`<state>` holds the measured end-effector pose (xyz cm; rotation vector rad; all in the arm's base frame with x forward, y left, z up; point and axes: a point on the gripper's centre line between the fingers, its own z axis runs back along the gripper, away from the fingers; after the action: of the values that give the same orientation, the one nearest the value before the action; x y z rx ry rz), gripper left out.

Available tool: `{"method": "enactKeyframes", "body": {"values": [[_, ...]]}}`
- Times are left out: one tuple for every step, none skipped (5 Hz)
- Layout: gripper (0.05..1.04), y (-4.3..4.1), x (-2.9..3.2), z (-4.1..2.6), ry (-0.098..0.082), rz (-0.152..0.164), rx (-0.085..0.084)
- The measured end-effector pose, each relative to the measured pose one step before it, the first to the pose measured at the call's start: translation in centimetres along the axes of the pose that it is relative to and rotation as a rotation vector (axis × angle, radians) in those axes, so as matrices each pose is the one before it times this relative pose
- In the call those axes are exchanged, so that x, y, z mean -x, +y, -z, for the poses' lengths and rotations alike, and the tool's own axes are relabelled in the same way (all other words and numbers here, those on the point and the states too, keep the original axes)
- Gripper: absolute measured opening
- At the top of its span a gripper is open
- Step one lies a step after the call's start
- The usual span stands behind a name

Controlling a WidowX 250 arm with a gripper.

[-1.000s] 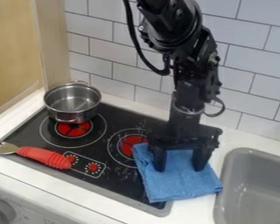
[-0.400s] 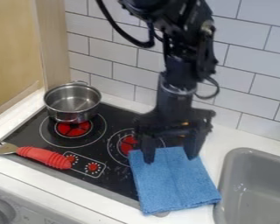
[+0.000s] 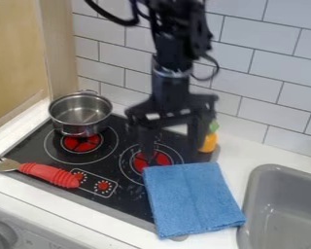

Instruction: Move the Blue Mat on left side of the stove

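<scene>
The black gripper (image 3: 171,151) hangs over the back right part of the stove, behind the blue mat, with its two fingers spread apart and nothing between them. The blue mat (image 3: 192,199) lies flat across the stove's right front edge, partly on the black cooktop and partly on the white counter. The stove (image 3: 129,129) has red burner marks, and the mat's left edge lies beside the front right burner ring.
A metal pot (image 3: 81,114) stands on the back left burner. A fork with a red handle (image 3: 50,175) lies at the stove's left front edge. An orange toy with a green top (image 3: 209,141) is behind the gripper, and a grey sink (image 3: 283,209) is at the right.
The gripper has moved up and to the left, off the blue mat, uncovering the orange toy. The mat has flattened out and shifted toward the front.
</scene>
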<state>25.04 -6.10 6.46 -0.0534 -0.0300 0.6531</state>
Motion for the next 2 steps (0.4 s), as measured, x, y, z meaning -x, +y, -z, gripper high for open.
{"method": "enactKeyframes", "body": {"values": [[0.999, 0.095, -0.124, -0.091, -0.0034, 0.0016, 0.0034], [0.999, 0.0, 0.0, 0.0, 0.0, 0.0, 0.0]]}}
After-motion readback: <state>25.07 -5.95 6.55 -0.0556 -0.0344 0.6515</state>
